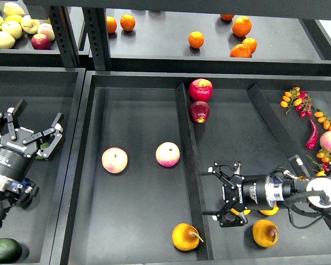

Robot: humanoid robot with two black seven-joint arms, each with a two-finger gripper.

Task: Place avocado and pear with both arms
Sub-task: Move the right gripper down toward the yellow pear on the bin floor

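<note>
The dark green avocado [5,249] lies at the bottom left of the left bin, below and behind my left arm. My left gripper [38,118] is open and empty above that bin; a bit of light-green fruit [43,150] peeks out under it. A golden-yellow pear [186,236] with a thin stem lies at the front of the middle compartment. A second yellow pear [265,233] lies in the compartment to its right. My right gripper [218,193] is open and empty, pointing left just above these pears. Another yellow fruit [240,211] is partly hidden under it.
Two pink-and-cream apples [115,160] [167,154] sit in the middle compartment. Two red apples [201,89] [199,111] lie by the black divider [186,149]. Oranges [196,39] are on the back shelf, pale fruits [5,25] at top left, chillies and small tomatoes [306,110] at right.
</note>
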